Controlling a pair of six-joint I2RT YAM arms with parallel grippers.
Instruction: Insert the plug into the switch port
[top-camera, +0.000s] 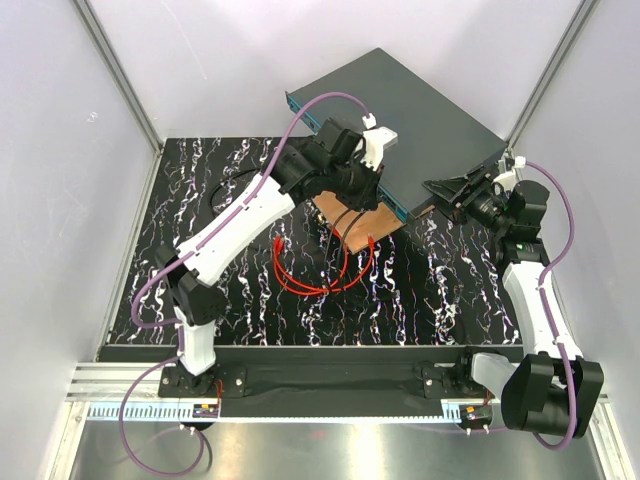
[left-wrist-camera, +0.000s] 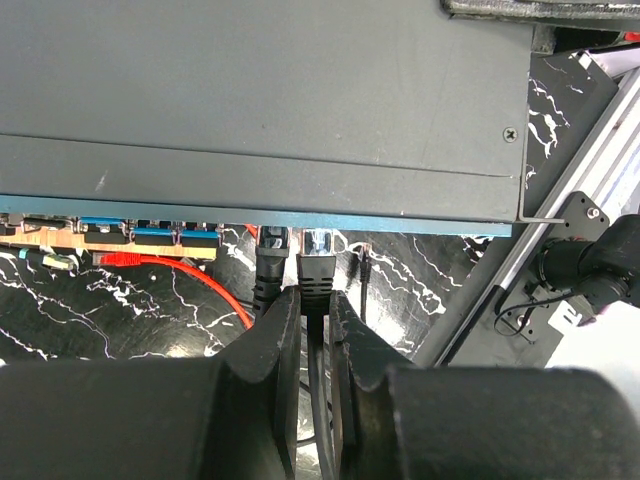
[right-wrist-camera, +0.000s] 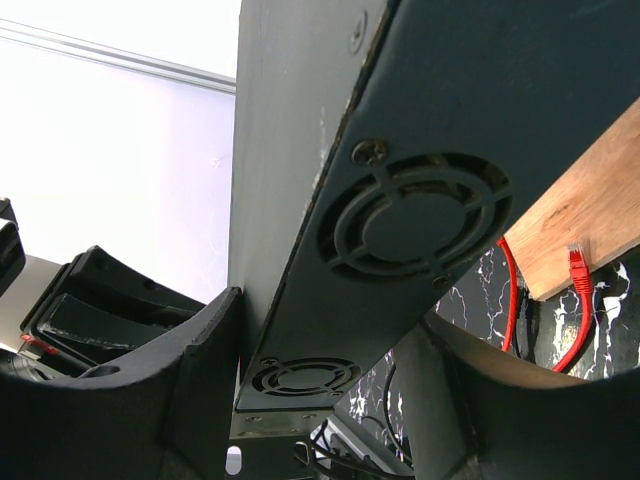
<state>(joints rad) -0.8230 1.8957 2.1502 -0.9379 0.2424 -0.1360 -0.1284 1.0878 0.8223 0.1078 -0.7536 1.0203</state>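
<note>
With the switch (top-camera: 400, 110) held up above the wooden board (top-camera: 365, 215), its teal front (left-wrist-camera: 420, 222) faces your left arm. Your right gripper (right-wrist-camera: 335, 310) straddles the fan-vented end, fingers spread wide and seemingly pressed one against each face. I judge it is there to brace the box against the push of insertion.

Your left gripper (left-wrist-camera: 315, 300) is nearly closed, pinching a black plug (left-wrist-camera: 318, 250) by its boot. The plug's clear tip is right at the teal lip, just beside another black plug (left-wrist-camera: 272, 250) that appears plugged in. The port itself is hidden under that lip.

Note that the red plug (right-wrist-camera: 578, 262) is in neither gripper. It lies loose at the board's edge, and its red cable (top-camera: 320, 270) loops across the table (top-camera: 450, 300).
</note>
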